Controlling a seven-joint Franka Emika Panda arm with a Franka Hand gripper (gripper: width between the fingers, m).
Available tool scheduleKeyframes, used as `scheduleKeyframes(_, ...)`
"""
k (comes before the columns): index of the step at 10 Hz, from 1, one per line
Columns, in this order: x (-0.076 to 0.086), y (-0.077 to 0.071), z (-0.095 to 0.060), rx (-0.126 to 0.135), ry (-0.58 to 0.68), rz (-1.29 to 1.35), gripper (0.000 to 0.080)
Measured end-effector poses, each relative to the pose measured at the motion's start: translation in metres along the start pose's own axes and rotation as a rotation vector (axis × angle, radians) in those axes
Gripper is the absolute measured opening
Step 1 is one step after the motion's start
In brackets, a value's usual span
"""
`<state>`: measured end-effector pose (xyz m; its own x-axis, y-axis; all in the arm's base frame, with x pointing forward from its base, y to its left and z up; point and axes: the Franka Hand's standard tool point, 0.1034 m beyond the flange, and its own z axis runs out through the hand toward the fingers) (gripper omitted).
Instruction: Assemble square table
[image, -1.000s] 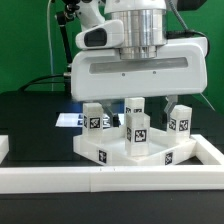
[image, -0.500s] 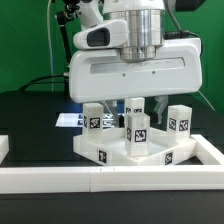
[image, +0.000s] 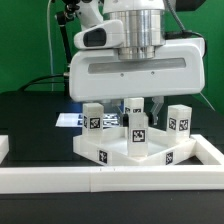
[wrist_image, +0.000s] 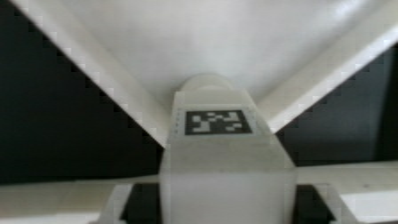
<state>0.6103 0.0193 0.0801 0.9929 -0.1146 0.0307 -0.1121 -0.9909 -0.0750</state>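
Nearest to me runs the long low white rail (image: 100, 176), bending back along the exterior view's right. Just behind it sits the big white square tabletop (image: 110, 150), lying flat on the black table (image: 30, 115) with one corner turned toward the rail. Several small tagged leg blocks stand upright on the slab: one toward the exterior view's left (image: 94, 118), one at the right (image: 179, 119), and a middle leg (image: 137, 130) nearer the front. The gripper (image: 135, 105) comes straight down over that middle leg, its two fingers pressed to either side of the block's top (clamped on it, as far as I can see). In the wrist view the same leg (wrist_image: 221, 150) fills the middle, tag facing up. Farther back, a flat marker board (image: 68, 119) lies on the table, before a green backdrop (image: 25, 40).
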Motion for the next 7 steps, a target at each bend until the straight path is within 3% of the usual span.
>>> scheduleKeyframes(7, -0.004, -0.011, 0.003, 0.012, -0.011, 0.707, 0.029)
